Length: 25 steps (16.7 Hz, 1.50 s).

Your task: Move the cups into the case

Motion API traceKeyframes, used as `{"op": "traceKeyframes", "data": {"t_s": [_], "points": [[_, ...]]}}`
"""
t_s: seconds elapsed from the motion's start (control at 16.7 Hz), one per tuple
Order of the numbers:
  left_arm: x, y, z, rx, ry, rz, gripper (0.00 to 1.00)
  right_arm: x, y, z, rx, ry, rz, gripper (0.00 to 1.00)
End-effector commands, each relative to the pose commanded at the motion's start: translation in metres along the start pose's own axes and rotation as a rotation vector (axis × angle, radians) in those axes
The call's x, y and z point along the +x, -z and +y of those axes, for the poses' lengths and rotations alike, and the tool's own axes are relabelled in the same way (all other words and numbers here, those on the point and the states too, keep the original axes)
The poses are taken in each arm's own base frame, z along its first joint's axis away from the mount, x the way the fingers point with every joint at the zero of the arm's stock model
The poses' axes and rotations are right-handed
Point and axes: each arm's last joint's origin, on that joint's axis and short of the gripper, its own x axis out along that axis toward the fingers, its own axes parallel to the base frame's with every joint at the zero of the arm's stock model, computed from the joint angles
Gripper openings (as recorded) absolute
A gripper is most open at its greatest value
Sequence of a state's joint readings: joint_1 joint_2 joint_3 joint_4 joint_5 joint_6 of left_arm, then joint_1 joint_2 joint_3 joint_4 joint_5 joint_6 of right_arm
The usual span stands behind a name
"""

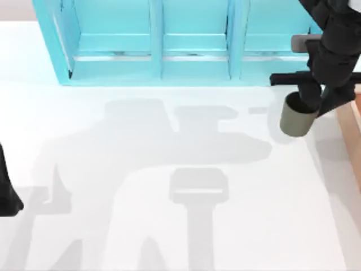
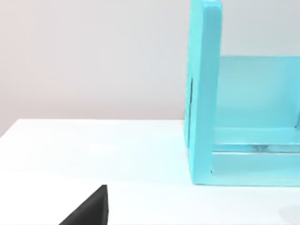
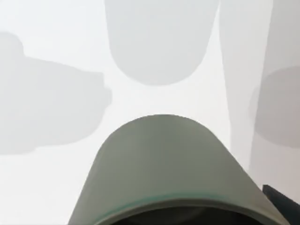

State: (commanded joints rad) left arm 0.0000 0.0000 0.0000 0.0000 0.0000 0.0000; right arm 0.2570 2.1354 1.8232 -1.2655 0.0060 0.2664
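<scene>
Cup (image 1: pixel 296 119): one dark olive-grey, handleless, slightly tapered, darker inside. Sits at the right side of the table (image 1: pixel 169 226) in the top view, just in front of the case's right end, tilted, with its rim toward the gripper and its base toward the table's front. Whether the base touches the tabletop cannot be told. No label, print or marking readable on the cup.

Right gripper (image 1: pixel 307 103): black, reaching in from the top right corner, fingers pinched on the cup at its rim, one finger going into the mouth. In the right wrist view the cup (image 3: pixel 164 173) is close under the camera, its wall and rim in front, a black finger tip (image 3: pixel 281 201) at the edge beside it; soft shadows on the white surface beyond.

Case (image 1: pixel 169 39): light turquoise, open-fronted, split by upright dividers into compartments, along the back of the table. No writing or brand seen on it. The left wrist view shows its end wall (image 2: pixel 204 93) and one compartment, standing on the white top.

Left arm (image 1: pixel 8 192): parked at the table's left edge, dark; finger state cannot tell.

Wooden-toned edge (image 1: pixel 352 135) at the table's right side.
</scene>
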Motion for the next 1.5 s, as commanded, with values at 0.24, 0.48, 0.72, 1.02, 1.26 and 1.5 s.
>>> {"op": "traceKeyframes", "data": {"t_s": [0.24,0.48,0.72,1.02,1.26,1.5], "points": [[0.0,0.0,0.0,0.0,0.0,0.0,1.0,-0.027,-0.001,-0.043,0.009,-0.004,0.001,0.0],[0.0,0.0,0.0,0.0,0.0,0.0,1.0,-0.033,-0.001,-0.053,0.012,-0.007,-0.006,0.0],[0.0,0.0,0.0,0.0,0.0,0.0,1.0,-0.033,0.0,-0.058,0.009,-0.006,-0.003,0.0],[0.0,0.0,0.0,0.0,0.0,0.0,1.0,-0.05,0.026,-0.141,0.009,0.001,-0.022,0.0],[0.0,0.0,0.0,0.0,0.0,0.0,1.0,-0.066,0.073,-0.216,0.009,0.023,-0.05,0.0],[0.0,0.0,0.0,0.0,0.0,0.0,1.0,-0.074,0.097,-0.235,0.009,0.039,-0.075,0.0]]}}
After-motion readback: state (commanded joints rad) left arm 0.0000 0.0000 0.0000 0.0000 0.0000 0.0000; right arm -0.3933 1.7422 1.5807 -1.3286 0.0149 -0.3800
